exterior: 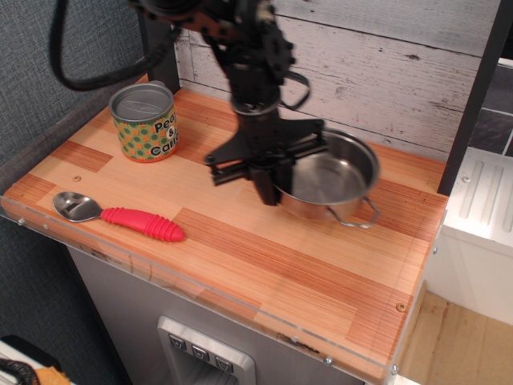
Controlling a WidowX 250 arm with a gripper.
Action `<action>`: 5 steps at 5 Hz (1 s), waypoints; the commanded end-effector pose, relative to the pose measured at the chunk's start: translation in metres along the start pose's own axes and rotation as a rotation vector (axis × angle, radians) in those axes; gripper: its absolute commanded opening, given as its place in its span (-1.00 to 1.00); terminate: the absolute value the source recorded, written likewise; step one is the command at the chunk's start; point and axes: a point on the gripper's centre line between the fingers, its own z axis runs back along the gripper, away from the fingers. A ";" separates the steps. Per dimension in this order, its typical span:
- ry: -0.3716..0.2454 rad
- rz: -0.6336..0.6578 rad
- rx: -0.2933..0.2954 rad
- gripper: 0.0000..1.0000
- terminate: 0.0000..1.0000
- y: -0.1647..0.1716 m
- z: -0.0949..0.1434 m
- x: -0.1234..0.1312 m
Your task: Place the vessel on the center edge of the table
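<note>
The vessel (333, 178) is a shallow shiny steel pot with a wire loop handle toward the front right. It hangs slightly above the wooden table (264, 257), right of the middle, tilted a little. My gripper (271, 178) comes down from above and is shut on the pot's left rim, one finger outside the wall. The far handle is hidden.
A green-and-orange patterned tin can (144, 122) stands at the back left. A spoon with a red handle (120, 216) lies near the front left edge. A grey plank wall runs along the back. A dark post (473, 96) stands at the right edge.
</note>
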 end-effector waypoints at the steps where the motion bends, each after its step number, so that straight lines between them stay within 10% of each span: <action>1: -0.006 -0.126 -0.007 -1.00 -1.00 -0.028 -0.005 -0.027; 4: 0.004 -0.187 0.028 -1.00 -1.00 -0.037 -0.017 -0.038; 5: 0.013 -0.207 0.031 1.00 -1.00 -0.038 -0.020 -0.039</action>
